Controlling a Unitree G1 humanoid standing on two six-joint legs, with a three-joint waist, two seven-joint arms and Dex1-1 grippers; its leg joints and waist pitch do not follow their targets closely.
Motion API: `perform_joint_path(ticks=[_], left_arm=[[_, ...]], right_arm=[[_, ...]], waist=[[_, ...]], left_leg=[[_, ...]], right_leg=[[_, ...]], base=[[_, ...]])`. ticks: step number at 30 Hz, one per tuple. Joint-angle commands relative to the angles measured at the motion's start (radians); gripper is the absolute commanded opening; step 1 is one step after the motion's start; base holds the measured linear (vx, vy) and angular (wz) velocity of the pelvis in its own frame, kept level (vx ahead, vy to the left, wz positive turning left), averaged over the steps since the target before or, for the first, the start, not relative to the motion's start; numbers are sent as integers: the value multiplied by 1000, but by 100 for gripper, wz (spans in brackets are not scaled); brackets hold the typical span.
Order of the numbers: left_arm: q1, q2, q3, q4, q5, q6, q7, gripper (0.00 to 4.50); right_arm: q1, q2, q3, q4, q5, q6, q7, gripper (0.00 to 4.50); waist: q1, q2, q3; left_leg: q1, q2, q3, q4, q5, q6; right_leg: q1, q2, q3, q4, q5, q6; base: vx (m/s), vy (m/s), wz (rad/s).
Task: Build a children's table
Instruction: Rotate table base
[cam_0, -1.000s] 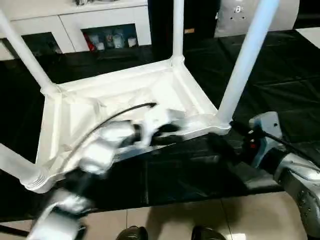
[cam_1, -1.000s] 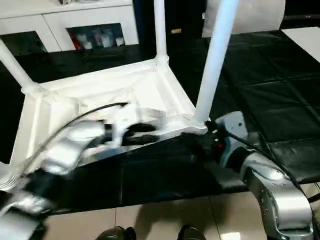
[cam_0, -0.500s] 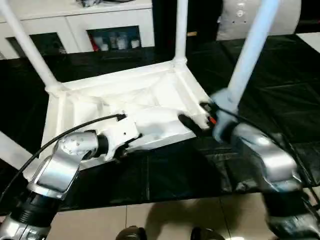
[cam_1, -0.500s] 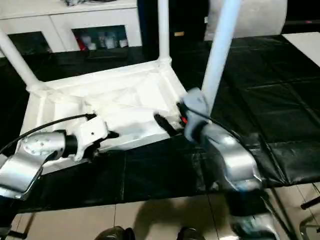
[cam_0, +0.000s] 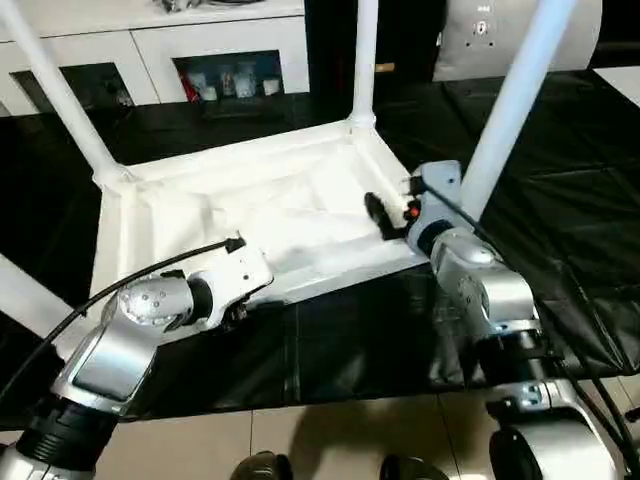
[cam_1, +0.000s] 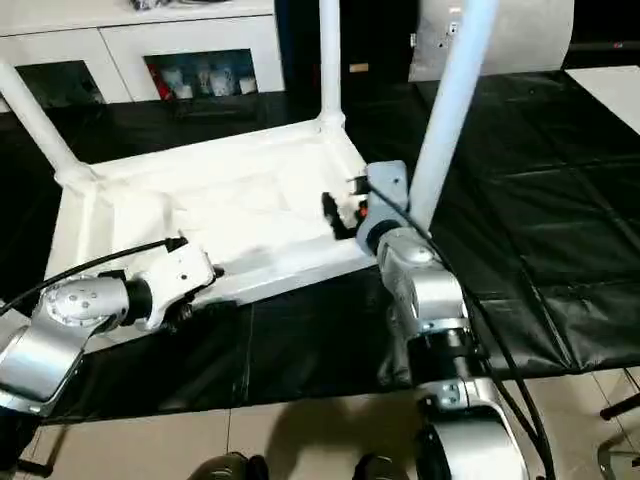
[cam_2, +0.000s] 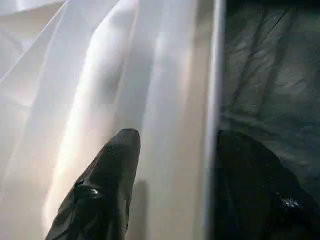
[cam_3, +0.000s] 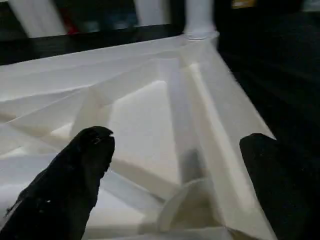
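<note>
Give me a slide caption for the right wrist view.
Open right tool straddling the rim of the upside-down white table, near a corner leg.

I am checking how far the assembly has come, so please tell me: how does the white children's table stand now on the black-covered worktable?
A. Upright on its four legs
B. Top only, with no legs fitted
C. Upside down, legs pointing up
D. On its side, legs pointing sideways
C: the children's table lies with its ribbed underside facing up, and the legs rise from its corner sockets.

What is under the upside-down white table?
The white table lies on the black-covered worktable. The cover directly beneath the tabletop is hidden by it.
</note>
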Motion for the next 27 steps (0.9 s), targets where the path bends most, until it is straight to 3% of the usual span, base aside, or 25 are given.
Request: perform_joint_path(ticks=[1, 3, 11, 13, 17, 18, 19, 21, 22, 23, 27], left_arm=[[-1, 15, -1, 31, 26, -25, 29, 275], [-8, 13, 1, 63, 33, -54, 56, 275], [-35, -5, -15, 135, 57, -114, 110, 275], [-60, -27, -39, 183, 69, -142, 129, 275], [-135, -74, -53, 273, 84, -174, 182, 275], [-142, -76, -53, 281, 86, -179, 187, 275], [-158, -84, -56, 301, 91, -190, 198, 275], [-221, -121, -60, 380, 109, -225, 247, 275], [-236, -133, -62, 401, 112, -231, 257, 275], [-251, -143, -66, 424, 116, -241, 270, 275], [-288, -162, -69, 494, 134, -279, 333, 275]], right_arm=[[-17, -26, -57, 43, 4, -25, -46, 450], [-33, -51, -79, 79, 5, -50, -64, 450], [-32, -97, -122, 103, 6, -75, -77, 450], [-21, -116, -142, 108, 16, -85, -93, 450], [0, -129, -168, 86, 22, -83, -104, 450], [1, -130, -169, 84, 22, -83, -106, 450], [7, -135, -171, 79, 20, -82, -104, 450], [29, -161, -183, 67, 14, -83, -106, 450], [35, -170, -187, 64, 13, -85, -111, 450], [42, -176, -193, 59, 15, -85, -115, 450], [60, -183, -205, 39, 19, -79, -119, 450]], waist=[[-5, -8, -77], [-6, -15, -77], [-4, -17, -80], [-2, -11, -82], [9, -15, -82], [9, -22, -85], [11, -21, -85], [10, -22, -82], [16, -20, -86], [18, -19, -87], [18, -22, -91]], left_leg=[[22, 55, -25, -76, -218, 26], [23, 56, -24, -75, -216, 27], [17, 54, -22, -71, -182, 45], [20, 53, -21, -68, -169, 51], [21, 52, -19, -67, -175, 51], [16, 53, -21, -67, -167, 51], [15, 52, -21, -67, -162, 52], [19, 49, -18, -66, -168, 59], [25, 51, -17, -63, -170, 55], [18, 52, -20, -64, -163, 55], [14, 52, -21, -61, -132, 70]], right_leg=[[52, -67, 65, -61, -322, -166], [49, -65, 65, -60, -313, -167], [55, -66, 64, -56, -282, -173], [53, -64, 63, -57, -271, -176], [53, -64, 62, -60, -277, -174], [59, -66, 62, -57, -272, -172], [60, -68, 62, -56, -273, -171], [53, -63, 61, -66, -298, -159], [53, -65, 62, -66, -302, -160], [58, -67, 60, -63, -300, -157], [58, -65, 59, -57, -246, -165]], base=[[0, 0, 0], [0, 0, 0], [0, 0, 0], [0, 0, 0], [0, 0, 0], [0, 0, 0], [0, 0, 0], [0, 0, 0], [0, 0, 0], [0, 0, 0], [0, 0, 0]])
